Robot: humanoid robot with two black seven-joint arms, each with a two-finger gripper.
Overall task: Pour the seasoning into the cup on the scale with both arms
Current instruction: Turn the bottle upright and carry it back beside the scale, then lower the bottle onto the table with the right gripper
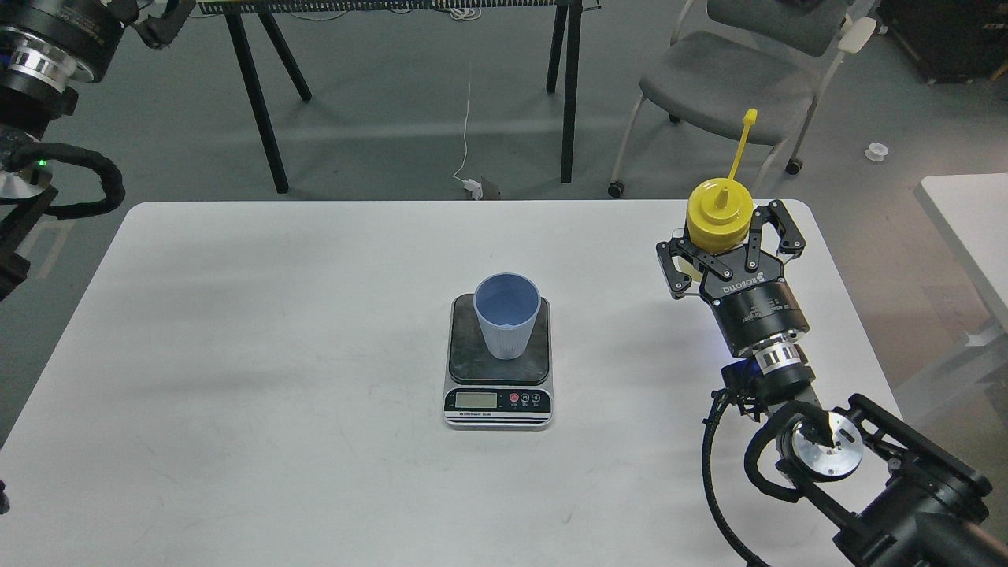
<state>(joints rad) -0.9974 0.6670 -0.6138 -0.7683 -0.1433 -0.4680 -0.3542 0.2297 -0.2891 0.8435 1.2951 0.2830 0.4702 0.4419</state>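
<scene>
The yellow seasoning bottle (pixel 715 223) is held upright above the table's right side, nozzle up, its cap strap (pixel 741 146) sticking upward. My right gripper (pixel 728 248) comes at it from the near side, with a finger on each side of its body, and is shut on it. The light-blue ribbed cup (pixel 508 315) stands upright on the scale's dark plate (pixel 465 350) at the table's middle, well left of the bottle. My left arm is raised at the top left. Its gripper (pixel 157 20) is cut off by the frame's edge, so its fingers cannot be told apart.
The white table (pixel 276 354) reaches the right edge just past the bottle. A grey chair (pixel 732 79) and black table legs (pixel 256 102) stand on the floor behind. Another white table's corner (pixel 972 213) is at far right.
</scene>
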